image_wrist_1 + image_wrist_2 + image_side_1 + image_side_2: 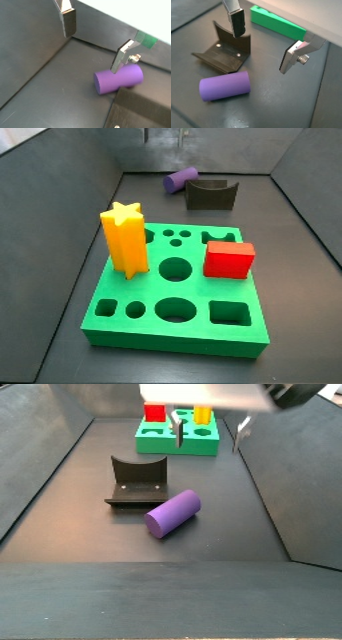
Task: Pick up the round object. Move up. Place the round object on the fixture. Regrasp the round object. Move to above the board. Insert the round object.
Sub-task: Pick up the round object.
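Round object: the purple round object (173, 513) lies on its side on the dark floor, just beside the fixture (135, 480) but not on it; it also shows in both wrist views (118, 80) (225, 86) and, far back, in a side view (181, 177).

Gripper: the gripper (263, 46) hangs above the floor over the peg and fixture, holding nothing. In a side view only its pale body and dark finger tips show at the top (207, 429).

Jaws: spread wide apart, nothing between them. The silver fingers (122, 55) stand clear of the peg's surface as far as I can tell.

Fixture: a dark bracket with a curved notch, its notch empty; seen in a wrist view (224, 50) and a side view (211, 194).

Board: the green board (177, 303) sits well apart from the peg, towards the other end of the floor (177, 436).

On the board: a yellow star prism (123, 240) stands upright, and a red rectangular block (229, 259) sits near it.
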{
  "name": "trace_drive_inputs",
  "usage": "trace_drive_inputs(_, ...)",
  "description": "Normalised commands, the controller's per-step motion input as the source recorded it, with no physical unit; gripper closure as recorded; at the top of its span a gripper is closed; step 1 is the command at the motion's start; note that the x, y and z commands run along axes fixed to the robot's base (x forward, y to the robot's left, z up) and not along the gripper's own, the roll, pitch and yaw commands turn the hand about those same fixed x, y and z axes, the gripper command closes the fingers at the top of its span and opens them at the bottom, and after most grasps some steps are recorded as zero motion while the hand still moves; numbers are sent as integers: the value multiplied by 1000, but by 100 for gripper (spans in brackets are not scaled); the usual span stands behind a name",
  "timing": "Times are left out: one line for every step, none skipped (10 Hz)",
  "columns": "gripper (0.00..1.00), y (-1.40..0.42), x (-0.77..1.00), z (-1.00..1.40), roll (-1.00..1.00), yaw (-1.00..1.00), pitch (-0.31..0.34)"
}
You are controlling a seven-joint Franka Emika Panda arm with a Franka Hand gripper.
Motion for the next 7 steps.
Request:
trace_drive_inputs(0, 26, 320, -529, 69, -843, -20)
trace_drive_inputs(0, 74, 283, -480, 73, -797, -41)
trace_drive_inputs(0, 154, 269, -549, 106, -714, -23)
trace_drive_inputs(0, 163, 211, -597, 144, -686, -29)
trace_drive_inputs(0, 300, 0, -640, 130, -611, -89)
trace_drive_inputs(0, 229, -66, -537, 100, -457, -114)
trace_drive_inputs(0, 71, 0, 0, -53, 0, 0)
